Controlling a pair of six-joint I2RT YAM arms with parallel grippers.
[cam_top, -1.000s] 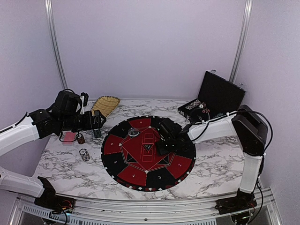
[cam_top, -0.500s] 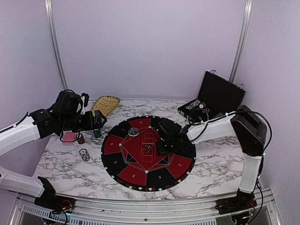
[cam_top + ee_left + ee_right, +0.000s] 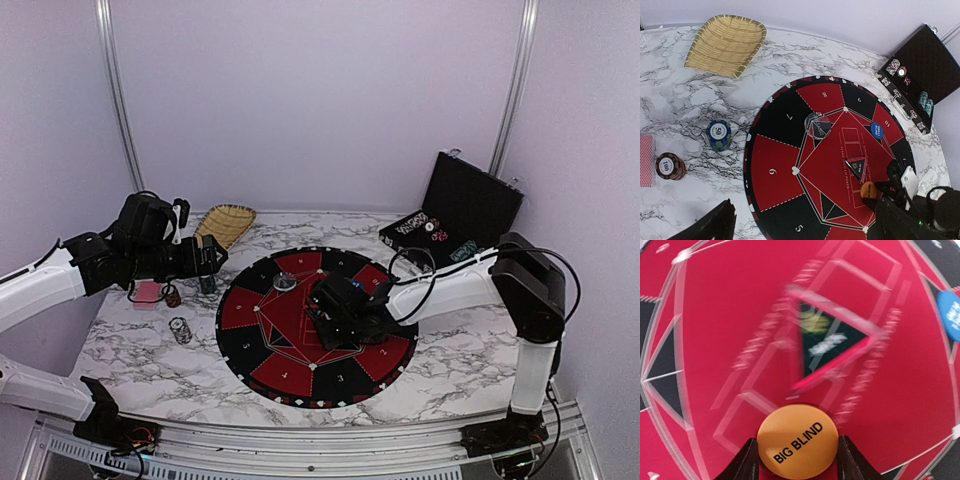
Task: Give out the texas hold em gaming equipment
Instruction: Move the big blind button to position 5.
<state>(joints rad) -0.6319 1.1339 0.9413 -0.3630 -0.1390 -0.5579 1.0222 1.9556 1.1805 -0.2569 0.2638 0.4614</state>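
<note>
The right claw (image 3: 797, 462) holds the orange disc (image 3: 797, 440) — a finger (image 3: 746, 465) is pressed against each side of its rim, the jaws about half apart. The disc is round, so it has no long axis. Its face is turned toward the wrist camera, and the lettering "BIG BLIND" runs on a slant, rising toward the claw's right. Whether the disc rests on the round mat (image 3: 775, 170) or hangs just above it, I cannot tell.

The claw is over the mat's red middle, well inside the rim on every side. Just ahead of it lies a black triangular marker (image 3: 832, 342), near the disc but apart from it. Farther ahead and to the right sits the blue disc (image 3: 950, 315). Left of the claw the red field carries white lines and black triangular patches.

The left claw (image 3: 805, 227) hangs wide open with nothing in it. Ahead and to its left, on the counter (image 3: 690, 100) off the mat's edge, stand two chip stacks (image 3: 718, 135) beside the pink cards (image 3: 645, 160) — the clear disc (image 3: 817, 125) lies straight ahead on the mat.
</note>
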